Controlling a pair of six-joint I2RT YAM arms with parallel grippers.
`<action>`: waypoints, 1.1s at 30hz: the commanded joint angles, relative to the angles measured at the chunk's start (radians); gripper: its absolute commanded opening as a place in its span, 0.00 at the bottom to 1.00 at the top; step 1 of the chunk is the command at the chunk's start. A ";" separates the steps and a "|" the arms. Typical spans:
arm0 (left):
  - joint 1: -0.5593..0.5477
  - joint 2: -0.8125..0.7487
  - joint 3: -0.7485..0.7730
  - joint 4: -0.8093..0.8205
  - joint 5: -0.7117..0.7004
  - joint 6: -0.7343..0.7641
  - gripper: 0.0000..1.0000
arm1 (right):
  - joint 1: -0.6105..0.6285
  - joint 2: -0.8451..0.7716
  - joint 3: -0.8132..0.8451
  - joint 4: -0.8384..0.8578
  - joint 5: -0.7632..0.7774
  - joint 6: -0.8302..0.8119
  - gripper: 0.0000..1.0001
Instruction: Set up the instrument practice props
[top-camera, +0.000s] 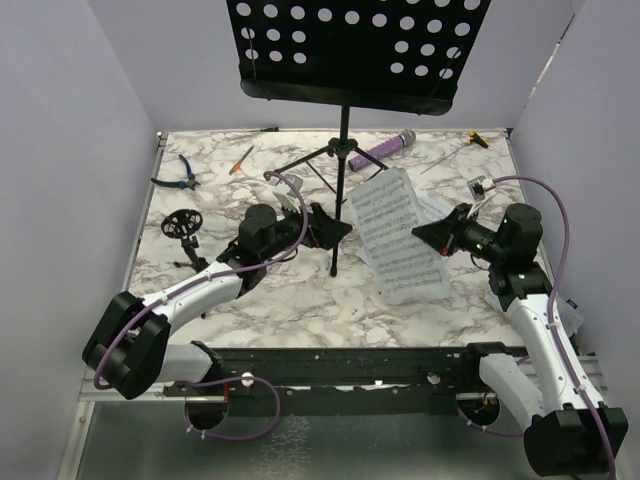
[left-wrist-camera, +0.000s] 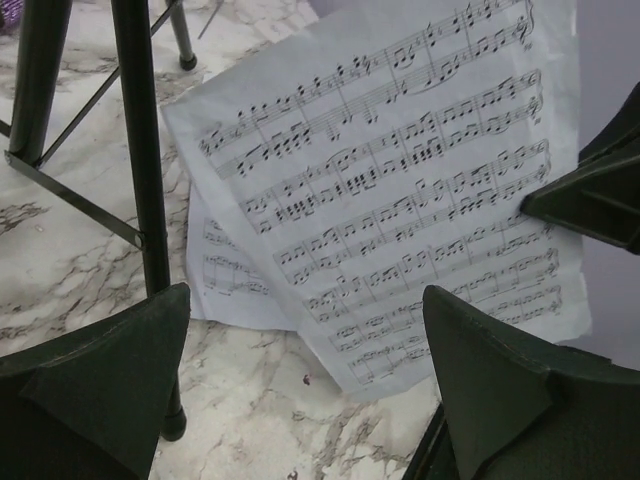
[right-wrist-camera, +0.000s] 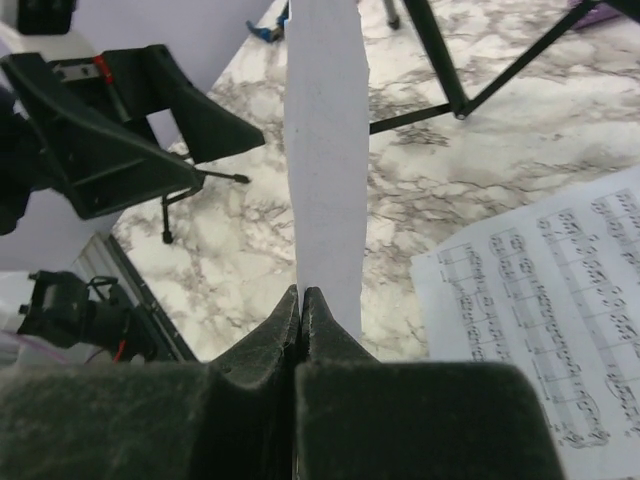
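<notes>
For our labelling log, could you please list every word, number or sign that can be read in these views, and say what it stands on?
No words, brands or numbers can be read in any view.
White sheet-music pages: printed staves and notes only; no title or lettering legible.
Perforated desk of the tall black music stand: round holes only, no marking visible.

I logged the counter (top-camera: 300, 300) as white marble with grey veining. The music stand (top-camera: 350, 50) was black, its desk dotted with round holes. The sheet-music pages (top-camera: 400, 240) were white with black staves. The microphone (top-camera: 385, 148) was glittery purple, the pliers (top-camera: 182, 172) blue-handled, the small mic stand (top-camera: 183, 225) black, the arm cables (top-camera: 566, 240) purple and the walls (top-camera: 60, 150) plain pale lavender.
</notes>
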 joint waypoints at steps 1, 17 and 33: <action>0.054 0.005 -0.058 0.204 0.175 -0.114 0.99 | 0.003 -0.011 0.015 0.013 -0.186 0.010 0.00; 0.120 -0.118 -0.211 0.500 0.285 -0.192 0.94 | 0.042 -0.005 -0.096 0.779 -0.298 0.503 0.00; 0.120 0.030 -0.235 0.985 0.408 -0.447 0.45 | 0.171 0.147 -0.040 0.944 -0.207 0.500 0.00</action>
